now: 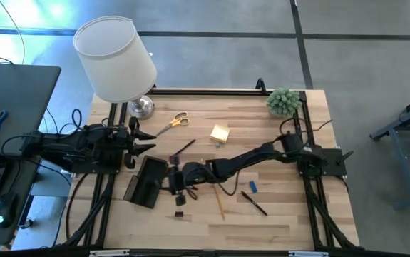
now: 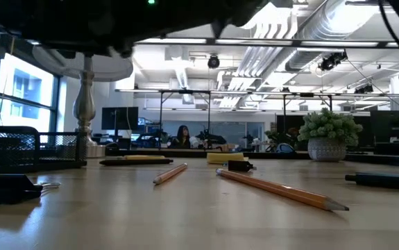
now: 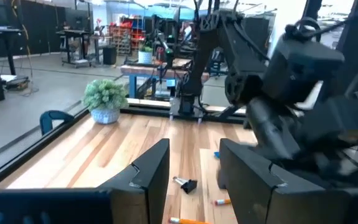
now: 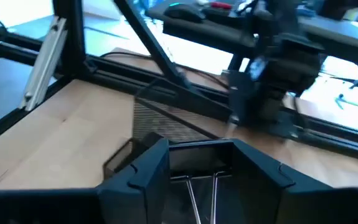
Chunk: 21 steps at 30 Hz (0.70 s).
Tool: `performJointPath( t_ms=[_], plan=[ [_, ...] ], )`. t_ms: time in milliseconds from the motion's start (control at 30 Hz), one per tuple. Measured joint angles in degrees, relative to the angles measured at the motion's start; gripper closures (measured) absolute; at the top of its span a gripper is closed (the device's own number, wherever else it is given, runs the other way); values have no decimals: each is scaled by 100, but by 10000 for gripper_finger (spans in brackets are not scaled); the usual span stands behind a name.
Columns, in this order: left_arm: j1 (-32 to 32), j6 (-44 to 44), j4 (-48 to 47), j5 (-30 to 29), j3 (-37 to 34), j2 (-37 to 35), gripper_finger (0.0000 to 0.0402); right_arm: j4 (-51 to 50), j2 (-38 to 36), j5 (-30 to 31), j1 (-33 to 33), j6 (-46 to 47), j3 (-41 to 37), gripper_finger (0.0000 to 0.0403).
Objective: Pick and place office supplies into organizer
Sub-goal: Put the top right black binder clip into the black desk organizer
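Clip: binder clip (image 4: 200, 163) sits between the right gripper's (image 4: 200, 168) jaws, black body crosswise, two wire handles running back toward the wrist; the jaws look clamped on its ends.
Organizer: black tray (image 1: 146, 182) lies on the desk (image 1: 276, 214) at the left-front, long axis running roughly front to back, slightly tilted.
Key relation: right gripper (image 1: 178, 178) hangs just beside the organizer's right edge, in the high view; the tray's mesh wall (image 4: 166, 121) lies straight ahead of the clip. My judgement: a short reach leftward would bring the clip over a compartment.
Nearer arm: right arm, already at the tray; left gripper (image 1: 135, 145) waits near the tray's back end, jaws apart and empty.
Left on the desk: yellow-handled scissors (image 1: 175, 121), yellow note pad (image 1: 219, 133), pencil (image 1: 219, 204), pen (image 1: 254, 204), small blue piece (image 1: 252, 187), two small clips (image 1: 179, 207).
Surroundings: lamp (image 1: 116, 58) at the back left, small plant (image 1: 284, 101) at the back right.
Hard to tell: compartments hidden by the right arm from above; whether the clip is clear of the tray's rim cannot be judged; the tray's contents do not show.
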Motion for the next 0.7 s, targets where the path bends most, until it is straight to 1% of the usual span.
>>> performJointPath(
  t_ms=[133, 300, 400, 567, 700],
  plan=[
    [-1, -25, -149, 2, 0, -156, 270, -147, 575, -156, 1, -7, 812, 257],
    [1, -28, -274, 2, 0, -188, 270, -354, 998, -165, -3, -6, 1532, 251],
    [2, -28, -269, 19, 0, -188, 270, -366, 1101, -165, 3, 24, 1689, 251],
    [2, -27, -265, 24, 0, -188, 270, -362, 1113, -178, 6, 178, 1704, 256],
    [0, -28, -238, 24, 0, -188, 270, -283, 1115, -266, 3, 178, 1704, 252]
  ],
)
